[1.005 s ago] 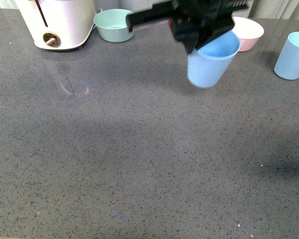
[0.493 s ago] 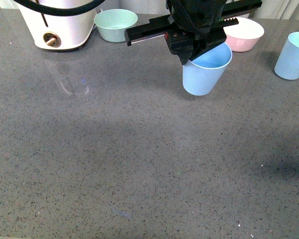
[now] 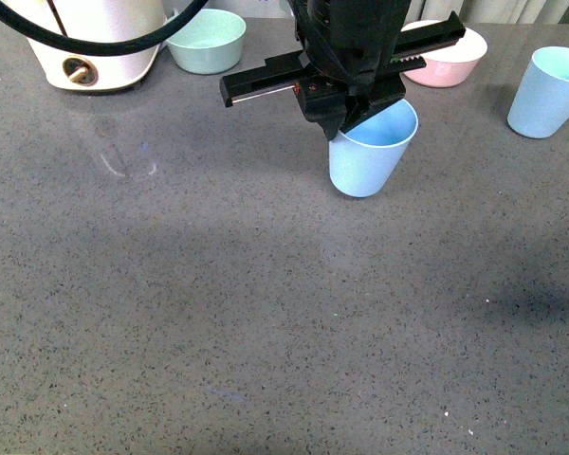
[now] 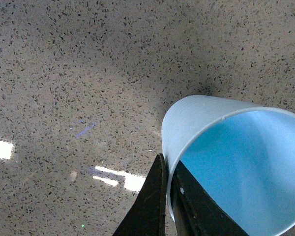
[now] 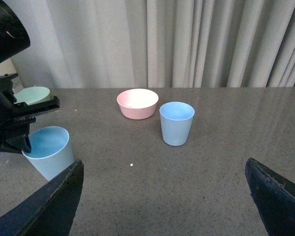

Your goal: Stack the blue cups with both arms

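My left gripper (image 3: pixel 346 121) is shut on the rim of a pale blue cup (image 3: pixel 368 156), holding it tilted just above the grey counter in the middle. In the left wrist view the two black fingers (image 4: pixel 152 196) pinch the cup's wall (image 4: pixel 196 118), one inside and one outside. The second blue cup (image 3: pixel 547 92) stands upright at the far right; the right wrist view shows it (image 5: pixel 176 123) ahead, past the wide-open right gripper (image 5: pixel 164 196), which holds nothing. The held cup also shows there (image 5: pixel 48 153).
A pink bowl (image 3: pixel 446 64) stands behind the held cup, and a green bowl (image 3: pixel 207 40) and a white appliance (image 3: pixel 95 43) stand at the back left. A curtain (image 5: pixel 187 39) hangs beyond the counter's far edge.
My left gripper has carried the blue cup down and a little to the left, closer to the counter. The whole scene has shifted slightly left in the front view.
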### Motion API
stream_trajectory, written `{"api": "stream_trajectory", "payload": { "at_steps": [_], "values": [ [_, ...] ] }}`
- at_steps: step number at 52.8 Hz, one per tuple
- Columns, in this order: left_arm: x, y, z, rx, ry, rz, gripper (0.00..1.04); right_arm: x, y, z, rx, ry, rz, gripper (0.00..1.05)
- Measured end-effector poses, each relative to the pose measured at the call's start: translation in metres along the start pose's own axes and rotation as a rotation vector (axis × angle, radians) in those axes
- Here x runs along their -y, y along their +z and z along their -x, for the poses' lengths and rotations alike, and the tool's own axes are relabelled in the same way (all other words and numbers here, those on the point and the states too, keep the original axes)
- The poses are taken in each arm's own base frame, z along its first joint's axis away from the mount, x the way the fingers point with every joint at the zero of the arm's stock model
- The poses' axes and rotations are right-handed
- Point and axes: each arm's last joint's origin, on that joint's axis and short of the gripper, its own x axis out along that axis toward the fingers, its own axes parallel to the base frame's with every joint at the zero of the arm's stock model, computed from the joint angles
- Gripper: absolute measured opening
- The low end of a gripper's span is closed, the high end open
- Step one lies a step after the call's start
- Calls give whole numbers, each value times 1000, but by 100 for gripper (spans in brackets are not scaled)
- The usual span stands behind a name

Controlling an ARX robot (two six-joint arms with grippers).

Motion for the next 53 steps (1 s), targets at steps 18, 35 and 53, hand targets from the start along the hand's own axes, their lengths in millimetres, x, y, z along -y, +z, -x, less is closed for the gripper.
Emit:
{"api": "stream_trajectory", "payload": {
  "at_steps": [18,35,53],
  "values": [
    [0,-1,-2,-7,-8,10,2,0,0,0,0,0,0,96],
    [-2,-5,-13,-27,5,22,2,0,0,0,0,0,0,96],
    [-1,-4,-14,-15,-9,21,46,0,0,0,0,0,0,96]
  ]
}}
